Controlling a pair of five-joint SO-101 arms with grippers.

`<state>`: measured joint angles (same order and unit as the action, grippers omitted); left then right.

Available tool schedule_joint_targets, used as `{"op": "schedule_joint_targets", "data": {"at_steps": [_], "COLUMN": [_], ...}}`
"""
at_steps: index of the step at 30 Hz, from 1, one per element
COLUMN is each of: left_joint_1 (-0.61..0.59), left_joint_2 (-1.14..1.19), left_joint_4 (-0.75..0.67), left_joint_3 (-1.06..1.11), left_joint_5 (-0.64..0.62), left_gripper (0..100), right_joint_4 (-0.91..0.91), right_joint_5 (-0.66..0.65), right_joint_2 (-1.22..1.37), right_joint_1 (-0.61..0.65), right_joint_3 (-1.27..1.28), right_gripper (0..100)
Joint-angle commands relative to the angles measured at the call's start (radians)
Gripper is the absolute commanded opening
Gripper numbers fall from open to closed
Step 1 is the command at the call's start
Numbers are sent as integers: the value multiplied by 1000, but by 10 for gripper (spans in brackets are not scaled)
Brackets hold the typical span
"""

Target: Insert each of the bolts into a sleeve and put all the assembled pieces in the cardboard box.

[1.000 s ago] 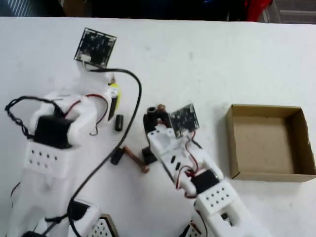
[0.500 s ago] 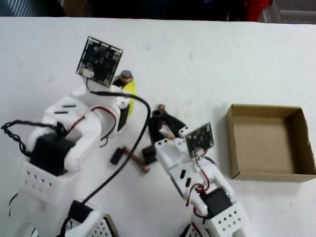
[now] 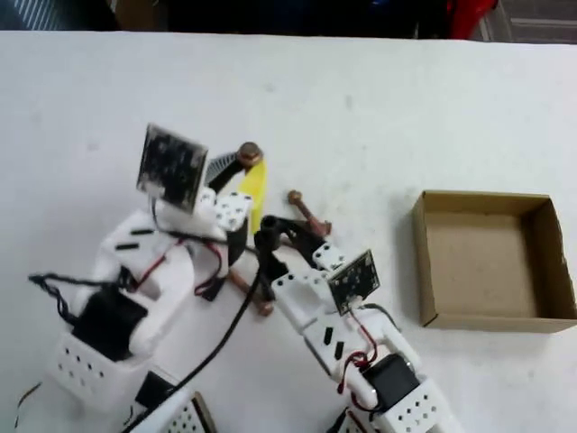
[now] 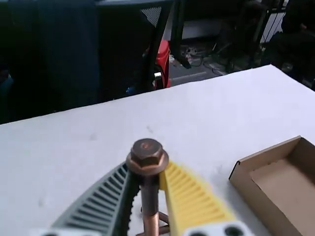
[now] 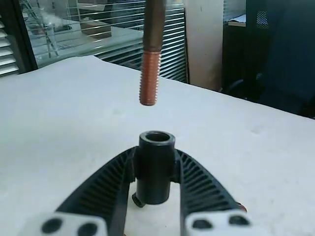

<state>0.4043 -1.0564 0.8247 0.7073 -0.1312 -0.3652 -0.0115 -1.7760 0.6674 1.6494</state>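
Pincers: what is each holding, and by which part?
Left pincer grips a bolt by its shank, just below the head. Right pincer grips a sleeve by its sides.

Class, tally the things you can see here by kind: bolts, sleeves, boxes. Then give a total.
Bolts: 4, the held bolt, two crossing bolts by the right pincer, the bolt between the arms
Sleeves: 4 in view, the held sleeve and three loose ones
Boxes: 1, the cardboard box
Total: 9; the arms may hide more sleeves.

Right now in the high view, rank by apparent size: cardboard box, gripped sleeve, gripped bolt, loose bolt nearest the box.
1. cardboard box
2. loose bolt
3. gripped bolt and gripped sleeve: alike, both seen end-on, so unranked.
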Motion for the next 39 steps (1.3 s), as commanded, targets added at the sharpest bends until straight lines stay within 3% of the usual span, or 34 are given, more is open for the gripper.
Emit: {"op": "schedule_joint_targets", "data": {"at_steps": [1, 7, 16, 39], "left_joint_1": [16, 21, 133, 67], "left_joint_2": [-145, -236, -309, -314], "left_joint_4": [-127, -146, -144, -252], "left_joint_3": [107, 190, 264, 319], "left_joint_5": [-9, -15, -17, -18], "left_gripper": [21, 21, 23, 23], "right_joint_4": [-5, -5, -38, 61], "right_joint_5": [3, 35, 35, -35], "right_joint_2": [-19, -18, -22, -24], "right_joint_1": [5, 4, 10, 10], "right_joint_3": [-14, -14, -15, -15], "right_gripper": [17, 17, 17, 17]}}
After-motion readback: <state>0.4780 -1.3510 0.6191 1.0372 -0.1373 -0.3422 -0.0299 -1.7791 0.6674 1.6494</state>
